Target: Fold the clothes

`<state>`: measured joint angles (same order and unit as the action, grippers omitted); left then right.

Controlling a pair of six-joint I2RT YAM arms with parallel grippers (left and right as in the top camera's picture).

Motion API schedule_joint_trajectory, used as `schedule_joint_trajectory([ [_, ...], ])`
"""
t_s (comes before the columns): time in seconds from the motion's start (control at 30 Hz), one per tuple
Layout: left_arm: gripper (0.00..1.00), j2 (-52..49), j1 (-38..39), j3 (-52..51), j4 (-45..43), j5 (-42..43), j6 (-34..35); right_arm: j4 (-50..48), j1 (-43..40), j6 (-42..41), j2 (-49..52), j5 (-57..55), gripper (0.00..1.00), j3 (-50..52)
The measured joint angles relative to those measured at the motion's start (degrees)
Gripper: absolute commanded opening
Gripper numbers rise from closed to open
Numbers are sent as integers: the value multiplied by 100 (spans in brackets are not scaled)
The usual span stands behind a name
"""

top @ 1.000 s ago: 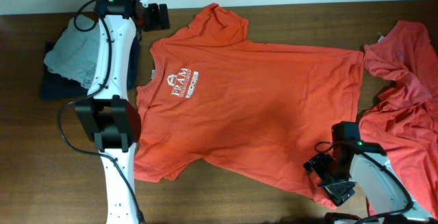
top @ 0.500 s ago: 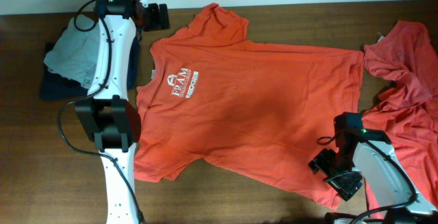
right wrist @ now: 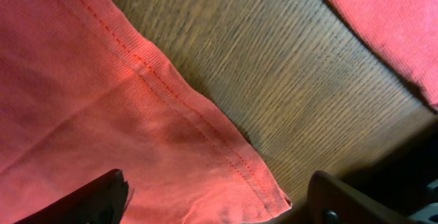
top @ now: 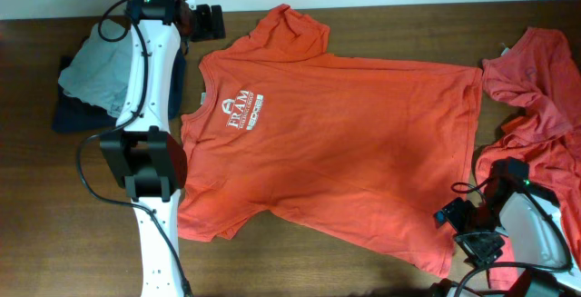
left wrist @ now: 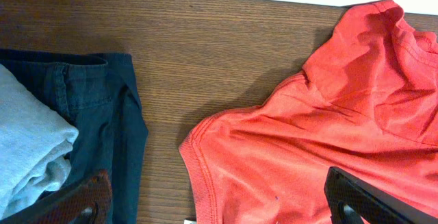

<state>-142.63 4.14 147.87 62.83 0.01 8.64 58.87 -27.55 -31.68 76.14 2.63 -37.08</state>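
The right claw [top: 467, 231] stands wide with nothing in it, close to the counter's near edge toward the right corner. It is over the hem corner [right wrist: 226, 155] of the spread orange-red T-shirt [top: 345, 152]. A strip of bare counter [right wrist: 308, 80] parts that hem from 1 crumpled heap of coral clothes [top: 536, 97] along the right edge. The left claw [top: 209, 22], also wide and holding nothing, hovers at the far edge above the shirt's neckline [left wrist: 195, 162]. Just left of it, a folded grey garment [left wrist: 27, 148] lies on a navy garment [left wrist: 109, 114]. The left arm [top: 150, 88] crosses over both.
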Motion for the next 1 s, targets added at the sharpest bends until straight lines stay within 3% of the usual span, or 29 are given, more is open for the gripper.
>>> schedule_joint_trajectory([
  [0.47, 99, 0, 0, 0, 0, 0, 0, -339, -59, 461, 0, 247, 93, 26],
  [0.77, 99, 0, 0, 0, 2, 0, 0, -1095, -81, 398, -188, 710, 92, 702],
  [0.9, 99, 0, 0, 0, 0, 0, 0, -1137, -98, 317, -260, 713, 82, 765],
  [1.0, 99, 0, 0, 0, 0, 0, 0, -1141, -114, 319, -260, 697, 80, 772],
])
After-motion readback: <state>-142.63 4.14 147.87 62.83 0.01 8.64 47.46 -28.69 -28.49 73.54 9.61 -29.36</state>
